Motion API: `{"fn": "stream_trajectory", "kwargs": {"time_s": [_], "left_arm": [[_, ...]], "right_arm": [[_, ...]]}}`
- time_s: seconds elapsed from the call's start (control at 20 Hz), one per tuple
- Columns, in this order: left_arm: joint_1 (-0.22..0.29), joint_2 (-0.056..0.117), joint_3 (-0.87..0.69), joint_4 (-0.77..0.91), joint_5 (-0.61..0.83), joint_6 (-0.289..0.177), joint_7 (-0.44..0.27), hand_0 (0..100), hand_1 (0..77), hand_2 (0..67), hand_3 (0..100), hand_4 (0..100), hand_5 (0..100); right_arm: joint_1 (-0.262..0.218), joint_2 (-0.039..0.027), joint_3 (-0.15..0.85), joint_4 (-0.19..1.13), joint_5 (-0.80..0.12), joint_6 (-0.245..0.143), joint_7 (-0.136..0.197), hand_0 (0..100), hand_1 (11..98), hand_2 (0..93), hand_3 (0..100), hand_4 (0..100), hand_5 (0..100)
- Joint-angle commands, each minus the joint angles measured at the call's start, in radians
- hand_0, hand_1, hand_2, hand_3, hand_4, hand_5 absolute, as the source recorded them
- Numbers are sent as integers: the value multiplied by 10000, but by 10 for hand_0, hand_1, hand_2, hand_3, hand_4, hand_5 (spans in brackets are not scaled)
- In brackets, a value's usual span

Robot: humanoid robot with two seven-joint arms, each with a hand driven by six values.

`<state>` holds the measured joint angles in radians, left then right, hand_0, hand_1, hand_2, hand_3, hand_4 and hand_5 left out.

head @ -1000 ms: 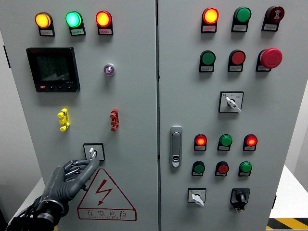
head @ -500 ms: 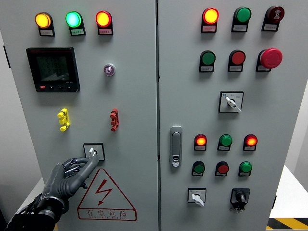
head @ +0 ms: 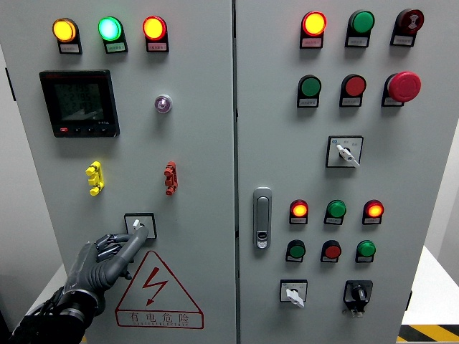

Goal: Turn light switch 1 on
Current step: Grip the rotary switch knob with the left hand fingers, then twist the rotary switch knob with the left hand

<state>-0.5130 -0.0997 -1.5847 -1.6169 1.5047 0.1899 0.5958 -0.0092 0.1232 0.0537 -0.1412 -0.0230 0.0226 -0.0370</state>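
A small rotary switch (head: 136, 225) with a white lever sits in a square black frame low on the left cabinet door. My left hand (head: 120, 247), dark grey, comes up from the lower left. Its index finger (head: 138, 234) is stretched out and its tip rests at the lower right of the switch's lever. The other fingers are curled in, holding nothing. The lever tilts slightly left of upright. My right hand does not show.
Above the switch are a yellow toggle (head: 93, 178), a red toggle (head: 170, 178), a black meter (head: 79, 102) and three lit lamps. A warning triangle label (head: 156, 287) sits below. The right door carries a handle (head: 262, 217), buttons, selector switches and a red emergency stop (head: 404, 86).
My left hand has shifted slightly; the index fingertip has crept up a little, closer against the switch lever. The lever's angle looks unchanged.
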Motion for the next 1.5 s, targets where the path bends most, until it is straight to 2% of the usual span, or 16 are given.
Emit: {"fn": "stream_trajectory", "kwargs": {"time_s": [0.0, 0.1, 0.4, 0.7, 0.75, 1.4, 1.45], "left_arm": [[-70, 0, 1, 0, 17, 3, 70, 0, 577, 460, 873, 1000, 773], [-101, 0, 1, 0, 185, 3, 376, 0, 574, 460, 873, 1000, 775], [-239, 0, 1, 0, 447, 3, 638, 0, 567, 466, 876, 1000, 775], [-362, 0, 1, 16, 447, 3, 669, 0, 552, 475, 879, 1000, 777], [-377, 0, 1, 16, 462, 3, 684, 0, 551, 477, 880, 1000, 777], [-423, 30, 31, 47, 462, 3, 960, 0, 532, 485, 886, 1000, 778], [-423, 30, 16, 62, 447, 3, 990, 0, 529, 486, 886, 1000, 779]], "right_arm": [[0, -5, 0, 1, 0, 4, 2, 0, 187, 0, 198, 194, 104], [0, 10, 0, 1, 0, -11, 2, 0, 196, 0, 198, 194, 104], [0, -5, 0, 1, 0, -11, 2, 0, 200, 0, 198, 194, 104], [0, 10, 0, 1, 0, 4, 2, 0, 198, 0, 198, 194, 104], [0, -5, 0, 1, 0, 4, 2, 0, 199, 0, 198, 194, 104], [0, -5, 0, 1, 0, 4, 2, 0, 199, 0, 198, 194, 104], [0, 10, 0, 1, 0, 4, 2, 0, 199, 0, 198, 194, 104]]}}
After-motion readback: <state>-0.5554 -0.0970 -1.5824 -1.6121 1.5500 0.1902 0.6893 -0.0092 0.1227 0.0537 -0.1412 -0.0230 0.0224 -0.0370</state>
